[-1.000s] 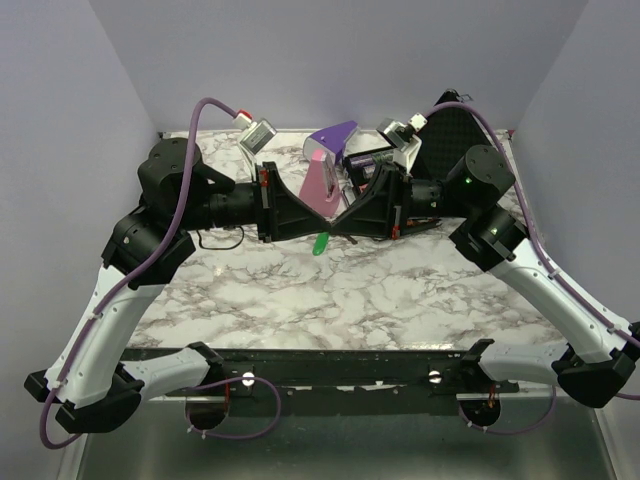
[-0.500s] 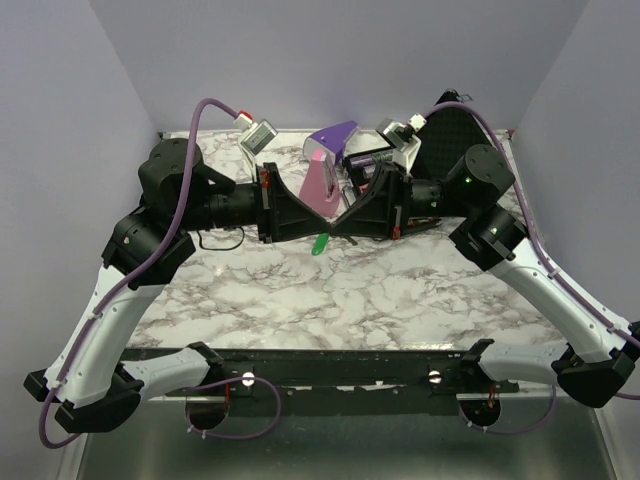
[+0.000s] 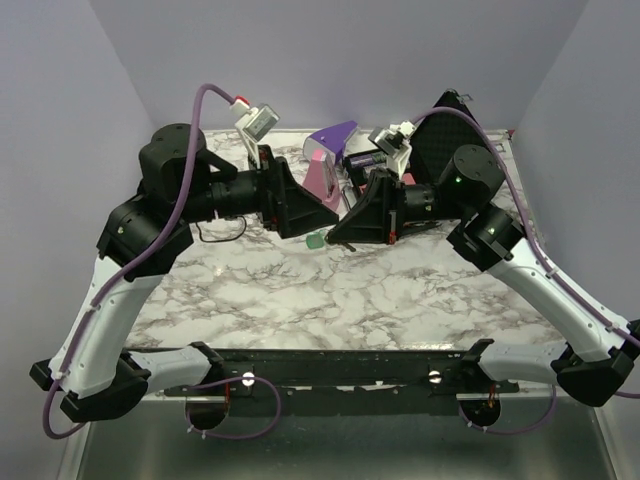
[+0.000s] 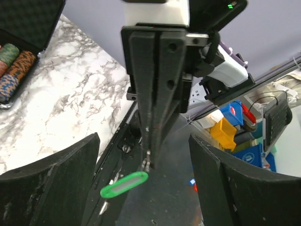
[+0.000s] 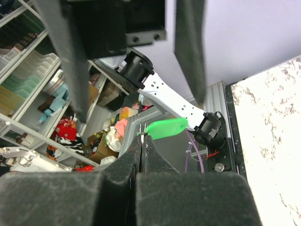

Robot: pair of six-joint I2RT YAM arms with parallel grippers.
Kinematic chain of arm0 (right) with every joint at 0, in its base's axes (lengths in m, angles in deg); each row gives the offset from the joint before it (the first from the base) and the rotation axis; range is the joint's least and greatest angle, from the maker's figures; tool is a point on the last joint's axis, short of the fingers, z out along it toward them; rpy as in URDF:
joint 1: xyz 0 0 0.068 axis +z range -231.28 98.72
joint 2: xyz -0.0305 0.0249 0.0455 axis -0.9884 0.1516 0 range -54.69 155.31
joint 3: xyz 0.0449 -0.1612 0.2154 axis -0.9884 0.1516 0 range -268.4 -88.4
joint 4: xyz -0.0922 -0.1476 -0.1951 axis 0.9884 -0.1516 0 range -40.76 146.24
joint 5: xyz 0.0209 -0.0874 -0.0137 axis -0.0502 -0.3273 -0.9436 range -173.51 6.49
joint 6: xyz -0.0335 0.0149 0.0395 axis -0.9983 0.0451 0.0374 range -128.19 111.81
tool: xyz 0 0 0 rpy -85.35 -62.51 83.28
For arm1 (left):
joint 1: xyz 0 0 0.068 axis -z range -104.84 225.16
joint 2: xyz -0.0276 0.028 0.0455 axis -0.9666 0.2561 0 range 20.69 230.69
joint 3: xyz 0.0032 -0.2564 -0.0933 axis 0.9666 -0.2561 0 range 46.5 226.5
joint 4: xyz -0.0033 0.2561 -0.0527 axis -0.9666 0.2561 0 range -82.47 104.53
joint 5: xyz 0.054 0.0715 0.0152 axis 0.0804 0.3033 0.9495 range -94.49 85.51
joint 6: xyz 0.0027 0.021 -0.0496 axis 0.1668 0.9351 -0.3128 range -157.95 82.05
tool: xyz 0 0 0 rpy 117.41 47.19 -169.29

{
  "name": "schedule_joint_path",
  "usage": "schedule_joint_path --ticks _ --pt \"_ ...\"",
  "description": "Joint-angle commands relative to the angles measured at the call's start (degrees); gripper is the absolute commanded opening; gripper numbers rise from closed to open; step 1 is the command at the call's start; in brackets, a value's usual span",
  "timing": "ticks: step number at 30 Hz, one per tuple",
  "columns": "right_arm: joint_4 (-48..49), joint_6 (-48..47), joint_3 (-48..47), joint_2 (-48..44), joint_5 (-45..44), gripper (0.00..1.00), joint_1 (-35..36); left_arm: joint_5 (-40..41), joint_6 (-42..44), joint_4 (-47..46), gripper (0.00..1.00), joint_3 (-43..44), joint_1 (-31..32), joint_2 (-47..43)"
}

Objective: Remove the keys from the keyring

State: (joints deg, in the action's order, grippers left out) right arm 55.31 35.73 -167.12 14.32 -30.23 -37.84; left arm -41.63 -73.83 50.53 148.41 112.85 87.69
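Observation:
A key with a bright green head (image 4: 123, 184) hangs in the air from a thin bit of grey metal, the keyring (image 4: 147, 162). My right gripper (image 5: 142, 139) is shut on that metal, and the green key (image 5: 166, 128) dangles just beyond its tips. My left gripper (image 4: 144, 139) is open, one finger on either side of the right gripper's shut fingers without touching them. From above, both grippers meet over the middle of the marble table, with the green key (image 3: 316, 240) between the left gripper (image 3: 312, 222) and the right gripper (image 3: 333, 236).
A purple-and-pink wedge-shaped object (image 3: 328, 160) stands right behind the grippers. An open black foam-lined case (image 3: 445, 130) at the back right holds stacked chips (image 4: 14, 66). A thin black cable (image 3: 215, 235) lies under the left arm.
My left gripper has opened and let go, and its arm has risen and turned. The right gripper stays shut and has sunk a little, with the green key still hanging at its tips.

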Motion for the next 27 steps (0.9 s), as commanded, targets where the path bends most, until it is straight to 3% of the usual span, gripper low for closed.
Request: schedule_joint_path --ticks 1,8,10,14,17,20,27 --pt "-5.3 -1.2 -1.8 -0.8 2.1 0.01 0.2 1.6 5.6 6.9 0.82 7.0 0.1 -0.1" --pt "0.3 6.8 3.0 -3.3 0.2 0.01 0.2 -0.2 7.8 7.9 0.77 5.2 -0.1 -1.5" --pt "5.8 9.3 5.8 -6.0 -1.8 0.01 0.2 0.7 6.5 6.2 0.76 2.4 -0.2 -3.0" --pt "6.6 10.0 10.3 -11.2 -7.9 0.00 0.2 2.5 1.8 -1.1 0.69 -4.5 -0.3 -7.5" --pt "8.0 10.5 10.3 -10.7 -5.8 0.01 0.2 4.7 -1.6 -8.3 0.69 -8.5 -0.3 -10.8" --pt "19.3 19.1 12.9 -8.9 -2.7 0.01 0.2 6.1 -3.1 -11.7 0.69 -9.5 -0.3 -12.9" --pt "24.0 23.0 12.5 -9.1 -1.3 0.01 0.2 4.6 -3.8 -10.7 0.66 -7.5 -0.3 -12.6"
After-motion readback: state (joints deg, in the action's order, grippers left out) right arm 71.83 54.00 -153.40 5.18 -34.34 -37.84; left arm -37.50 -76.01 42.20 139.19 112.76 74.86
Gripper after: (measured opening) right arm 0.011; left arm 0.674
